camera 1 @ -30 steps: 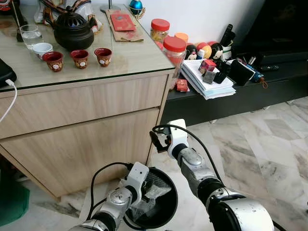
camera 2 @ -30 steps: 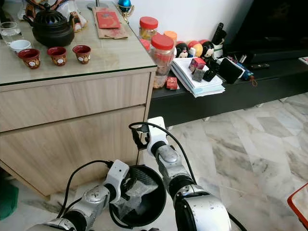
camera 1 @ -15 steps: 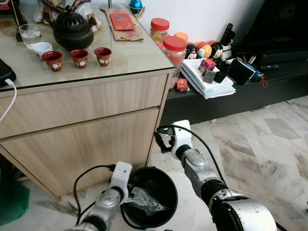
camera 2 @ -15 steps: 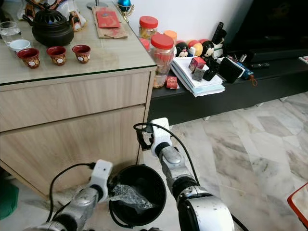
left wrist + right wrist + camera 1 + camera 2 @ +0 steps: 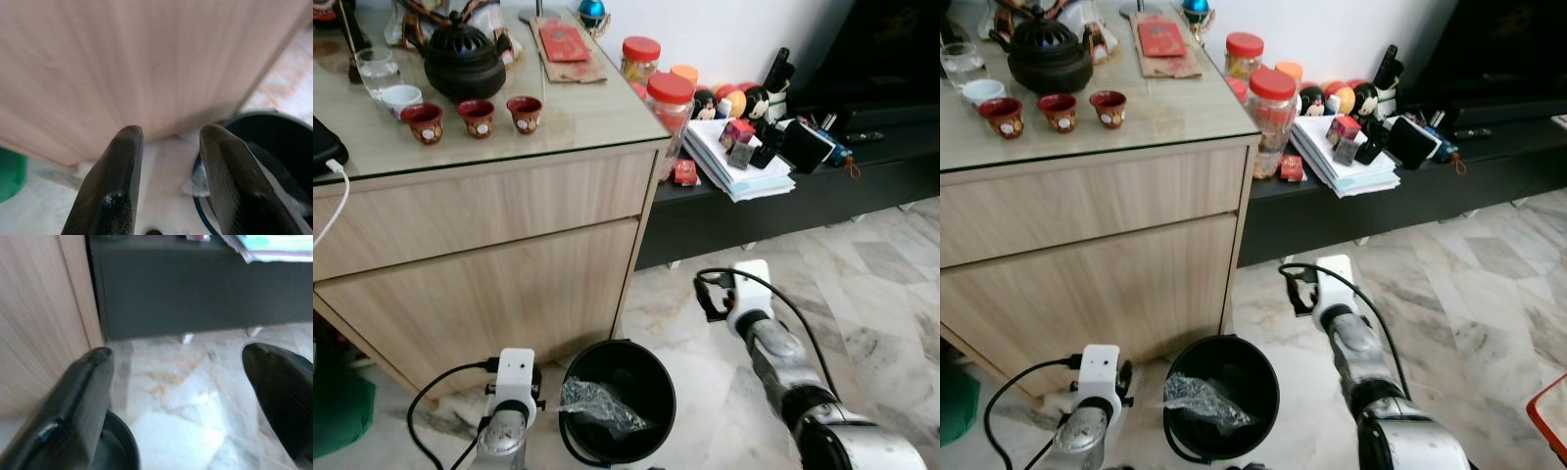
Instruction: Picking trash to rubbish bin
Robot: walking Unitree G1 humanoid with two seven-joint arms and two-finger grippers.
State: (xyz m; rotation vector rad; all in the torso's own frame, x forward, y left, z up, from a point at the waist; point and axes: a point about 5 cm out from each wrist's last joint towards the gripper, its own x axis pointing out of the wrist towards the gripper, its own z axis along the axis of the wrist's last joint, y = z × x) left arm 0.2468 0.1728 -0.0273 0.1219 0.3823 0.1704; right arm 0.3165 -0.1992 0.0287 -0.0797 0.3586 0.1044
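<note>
Both arms have pulled away from the rubbish bin (image 5: 617, 397): the left end effector (image 5: 168, 147) now sits lower left of the frame beside the bin, fingers spread and empty, and the right end effector (image 5: 190, 396) has swung out to centre right over the marble floor (image 5: 862, 284), fingers wide apart. Crumpled clear plastic trash (image 5: 597, 403) lies inside the bin, lower centre. Left wrist view catches the wooden desk (image 5: 146, 58) front and bin rim up close; right wrist view adds the dark shelf (image 5: 171, 293) base.
</note>
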